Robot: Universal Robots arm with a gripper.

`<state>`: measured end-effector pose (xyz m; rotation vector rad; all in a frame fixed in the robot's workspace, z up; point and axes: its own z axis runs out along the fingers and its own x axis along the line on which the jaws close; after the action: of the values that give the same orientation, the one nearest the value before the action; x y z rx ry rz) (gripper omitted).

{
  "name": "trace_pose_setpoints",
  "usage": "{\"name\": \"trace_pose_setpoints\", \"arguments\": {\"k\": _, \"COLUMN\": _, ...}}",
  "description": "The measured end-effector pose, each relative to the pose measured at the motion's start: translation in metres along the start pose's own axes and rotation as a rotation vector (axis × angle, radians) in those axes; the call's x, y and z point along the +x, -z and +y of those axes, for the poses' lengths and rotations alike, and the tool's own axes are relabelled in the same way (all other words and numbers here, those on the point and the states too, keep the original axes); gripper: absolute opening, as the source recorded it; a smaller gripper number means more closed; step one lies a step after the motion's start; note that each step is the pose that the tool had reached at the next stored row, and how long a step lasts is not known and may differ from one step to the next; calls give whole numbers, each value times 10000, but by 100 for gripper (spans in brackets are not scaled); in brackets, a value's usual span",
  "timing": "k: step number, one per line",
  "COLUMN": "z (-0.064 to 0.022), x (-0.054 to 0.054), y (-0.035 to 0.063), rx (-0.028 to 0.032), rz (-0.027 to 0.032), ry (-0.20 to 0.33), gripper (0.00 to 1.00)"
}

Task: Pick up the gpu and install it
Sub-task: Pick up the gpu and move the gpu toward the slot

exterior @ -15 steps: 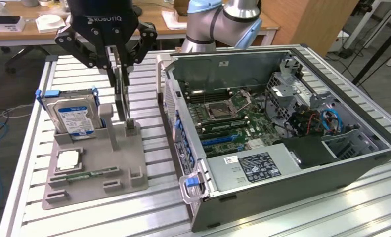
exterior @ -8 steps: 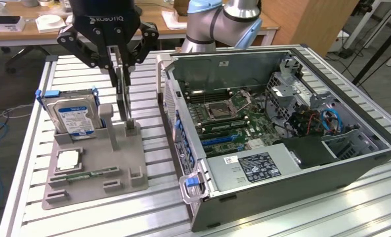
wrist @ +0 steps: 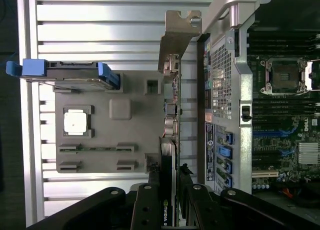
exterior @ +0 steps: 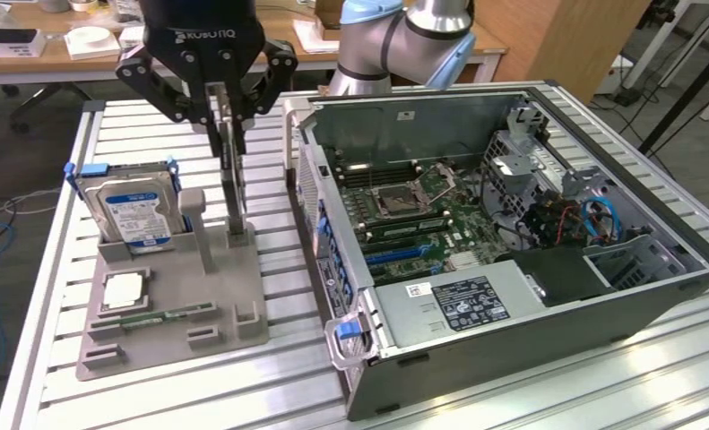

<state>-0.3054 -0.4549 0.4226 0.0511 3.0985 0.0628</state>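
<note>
1. The gripper (exterior: 225, 106) was clamped on the top edge of the gpu (exterior: 231, 179)
2. The gpu stood upright over the grey stand (exterior: 181, 300), near the hard drive (exterior: 139, 210); I could not tell if its bottom end was out of the slot
3. The grab looked done, but the gpu was not yet in the open computer case (exterior: 641, 296), so fitting it was left
</note>
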Motion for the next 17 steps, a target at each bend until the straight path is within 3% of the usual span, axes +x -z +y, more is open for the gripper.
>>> {"name": "trace_pose_setpoints", "arguments": {"k": 17, "z": 5, "x": -141, "y": -6, "rx": -1, "rz": -1, "ry": 0, "gripper": 26}}
